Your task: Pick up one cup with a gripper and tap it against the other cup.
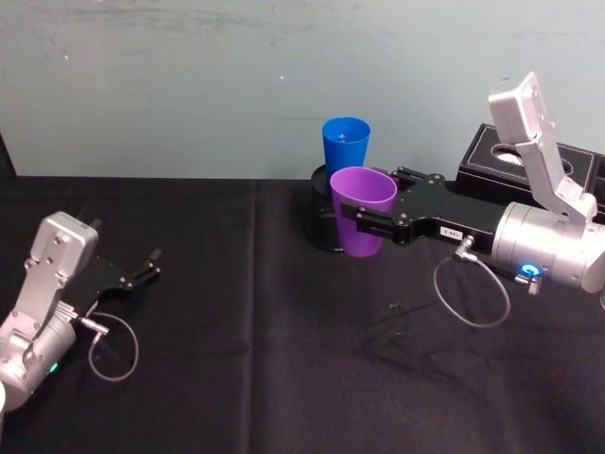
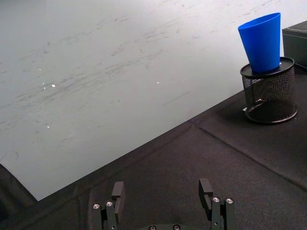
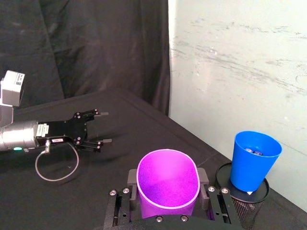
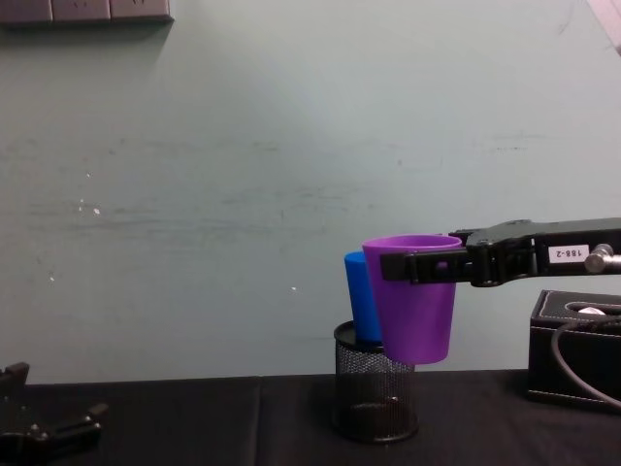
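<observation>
Your right gripper is clamping the purple cup just under its rim, in the air just in front of the pen holder where the blue cup is sitting. The purple cup is looking light, slick and thin (its rim is squashing oval), so I'd squeeze gently. Your left gripper is lying open, well left of the holder. Something small inside the blue cup is proving unreadable.

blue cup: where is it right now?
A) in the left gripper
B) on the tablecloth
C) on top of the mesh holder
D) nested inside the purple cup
C: the blue cup stands upright on the flat top of the mesh holder, while the right gripper holds the purple cup off the table beside it.
</observation>
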Available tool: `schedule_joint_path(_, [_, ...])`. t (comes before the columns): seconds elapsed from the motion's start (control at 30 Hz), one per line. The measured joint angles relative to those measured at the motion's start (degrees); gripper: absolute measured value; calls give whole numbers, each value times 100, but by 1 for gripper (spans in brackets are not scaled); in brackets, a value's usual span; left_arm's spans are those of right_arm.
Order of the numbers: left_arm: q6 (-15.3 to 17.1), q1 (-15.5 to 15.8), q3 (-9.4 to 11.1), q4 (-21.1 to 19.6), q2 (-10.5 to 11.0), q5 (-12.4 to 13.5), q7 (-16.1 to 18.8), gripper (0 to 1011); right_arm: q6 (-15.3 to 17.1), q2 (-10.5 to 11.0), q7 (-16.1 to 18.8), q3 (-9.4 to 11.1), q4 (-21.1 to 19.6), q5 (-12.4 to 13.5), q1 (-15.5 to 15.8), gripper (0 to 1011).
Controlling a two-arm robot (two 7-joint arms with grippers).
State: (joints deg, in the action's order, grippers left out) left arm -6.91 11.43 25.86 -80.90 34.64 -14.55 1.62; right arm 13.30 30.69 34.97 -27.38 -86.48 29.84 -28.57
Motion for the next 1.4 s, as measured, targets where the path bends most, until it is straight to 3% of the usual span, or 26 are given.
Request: schedule_joint_path(1.4, [0, 0, 0, 0, 0, 0, 0, 1011, -8, -6, 13, 13, 0, -6, 12, 718])
